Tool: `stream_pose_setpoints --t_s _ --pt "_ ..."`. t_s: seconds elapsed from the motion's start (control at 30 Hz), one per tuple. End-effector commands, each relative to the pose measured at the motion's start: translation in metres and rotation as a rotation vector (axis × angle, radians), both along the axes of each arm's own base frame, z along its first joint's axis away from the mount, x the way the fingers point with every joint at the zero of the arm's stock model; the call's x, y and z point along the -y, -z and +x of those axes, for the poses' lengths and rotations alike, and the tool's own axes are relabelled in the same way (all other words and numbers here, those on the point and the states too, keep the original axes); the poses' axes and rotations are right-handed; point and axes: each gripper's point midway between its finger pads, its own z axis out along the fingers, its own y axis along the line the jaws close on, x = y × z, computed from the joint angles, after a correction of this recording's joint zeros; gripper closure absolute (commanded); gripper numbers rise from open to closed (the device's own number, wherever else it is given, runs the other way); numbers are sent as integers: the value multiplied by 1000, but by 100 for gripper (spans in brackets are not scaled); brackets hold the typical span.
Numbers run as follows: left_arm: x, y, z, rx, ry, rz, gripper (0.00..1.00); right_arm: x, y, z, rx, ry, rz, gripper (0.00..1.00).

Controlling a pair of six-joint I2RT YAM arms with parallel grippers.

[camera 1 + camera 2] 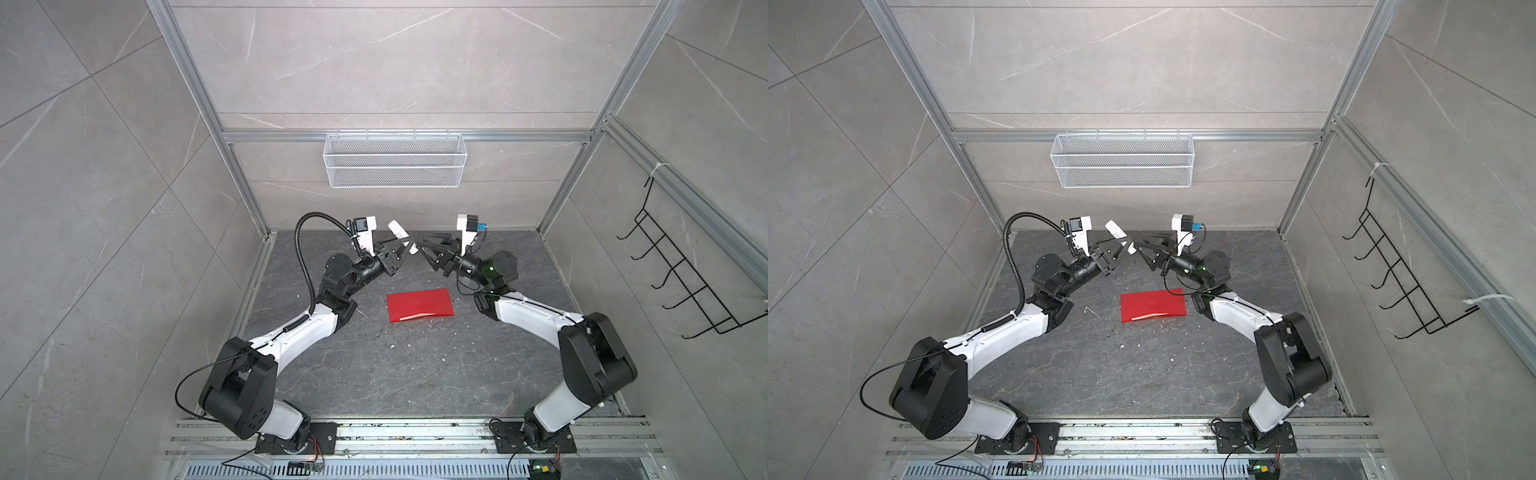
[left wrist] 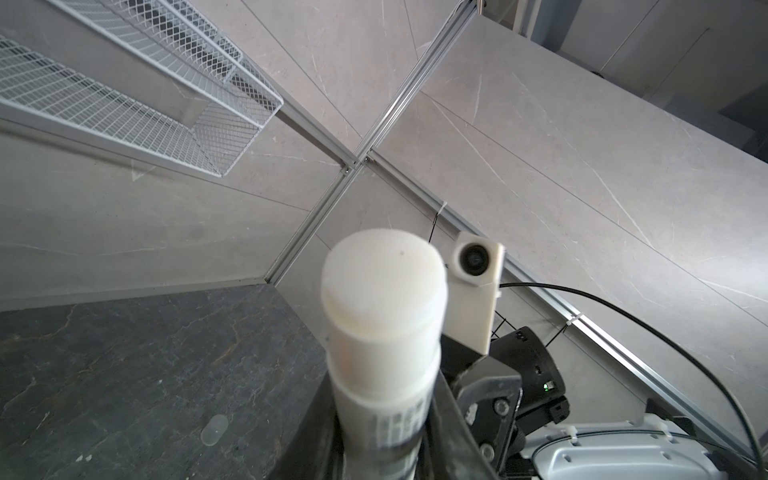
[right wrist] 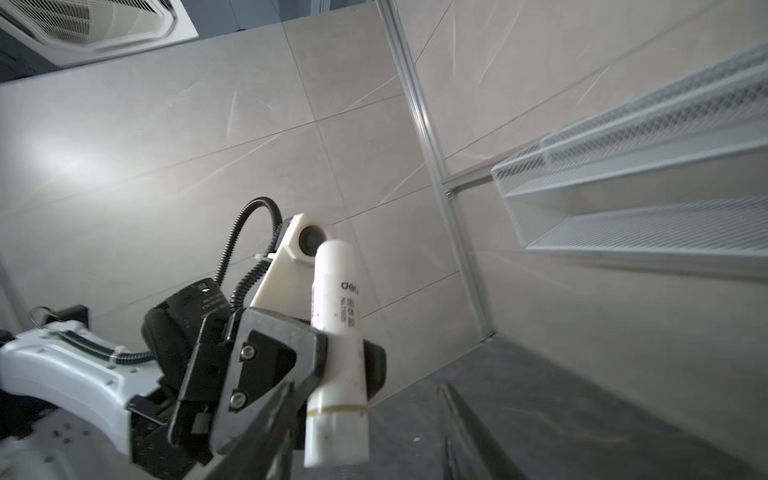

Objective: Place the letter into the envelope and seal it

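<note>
Envelope: the red envelope lies flat on the dark counter, roughly midway between the two arms in both top views.
Envelope edge: a thin pale strip runs along its near long edge. What that strip is cannot be told.
Envelope relative to claws: it sits lower than both claws and nearer the arm bases. It is well apart from them, and neither claw touches it.
Left claw: the left claw is raised above the back of the counter and clamped around the middle of a white glue stick. The stick is tilted, with one end pointing up and back and the other down towards the right claw.
Left wrist view: the glue stick fills the foreground end-on, with dark fingers pressed along its sides.
Right claw: the right claw faces the left one across the middle. Its jaws are spread in a V and hold nothing, just beside the stick's lower end.
Right wrist view: the glue stick stands in the left claw, and the right claw's blurred fingers are wide apart with a gap beside the stick's lower end.
Counter detail: a small translucent piece lies on the slab, apart from the envelope.
Back wall: a white mesh basket hangs above the claws.
</note>
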Motion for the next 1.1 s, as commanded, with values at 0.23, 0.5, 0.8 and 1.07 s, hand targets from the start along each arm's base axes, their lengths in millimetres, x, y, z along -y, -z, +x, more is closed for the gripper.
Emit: stream_pose_setpoints --t_s 0.23,0.5,0.8,1.07 --pt "0 -37 -2 -87 65 -126 100 22 -8 -22 448 478 -220 32" --pt "6 -40 -1 -181 119 -158 100 -4 5 -25 519 513 -337 34" --pt "11 -37 -3 -215 144 -151 100 -19 3 -17 534 559 -360 42" --pt "14 -37 -6 -220 160 -144 100 -30 4 -10 540 583 -392 49"
